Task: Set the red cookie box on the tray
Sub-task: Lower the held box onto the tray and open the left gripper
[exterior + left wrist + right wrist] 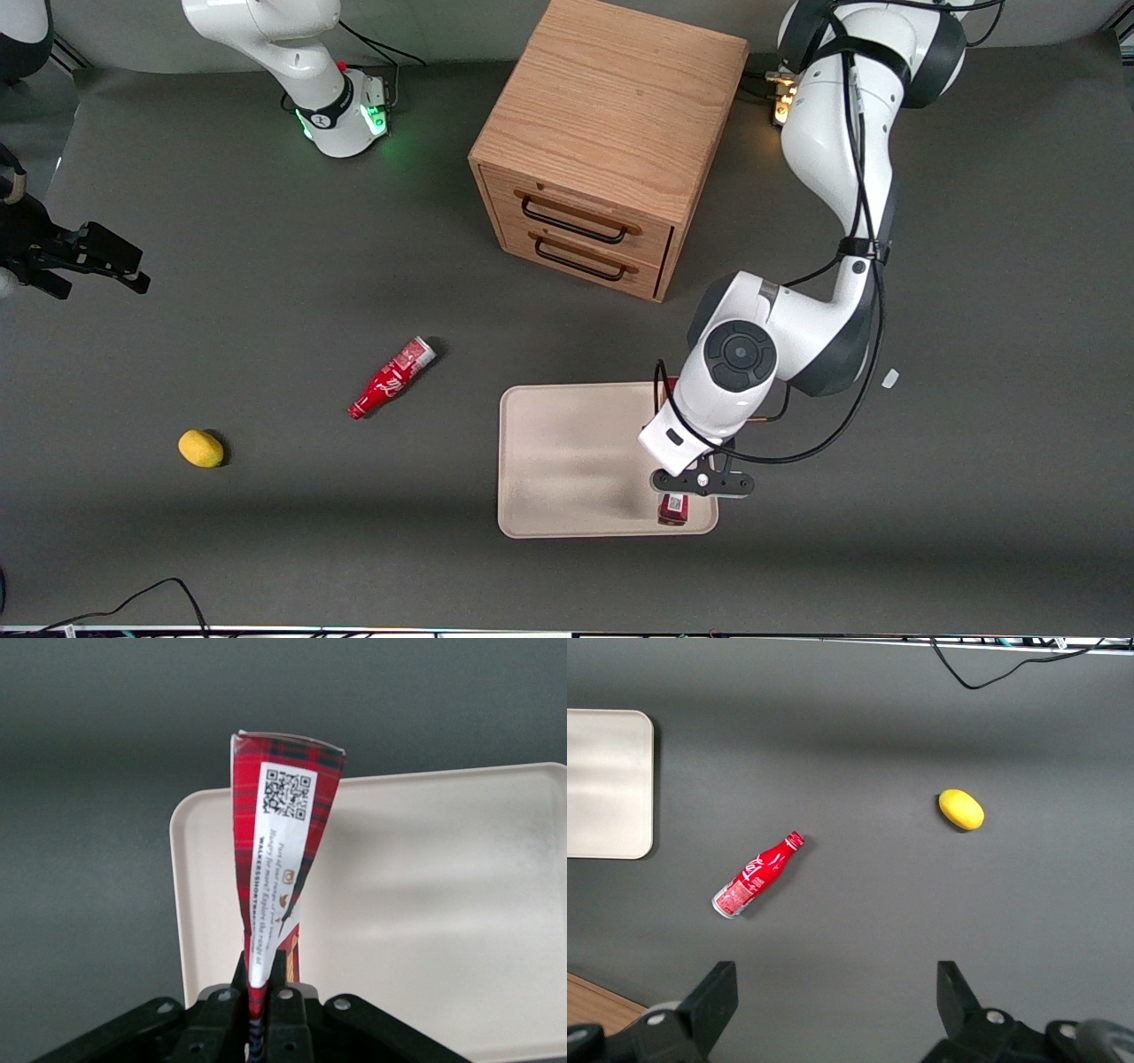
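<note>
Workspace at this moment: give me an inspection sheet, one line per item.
Surface: dark grey table.
Job's things: cookie box clamped in the end effector, over the tray at its working-arm edge.
Clutter: red bottle lying down; lemon, toward the parked arm's end.
End effector: shut on the box's end.
Cables: black cable at the table edge nearest the front camera.
Surroundings: wooden drawer cabinet, both drawers closed.
</note>
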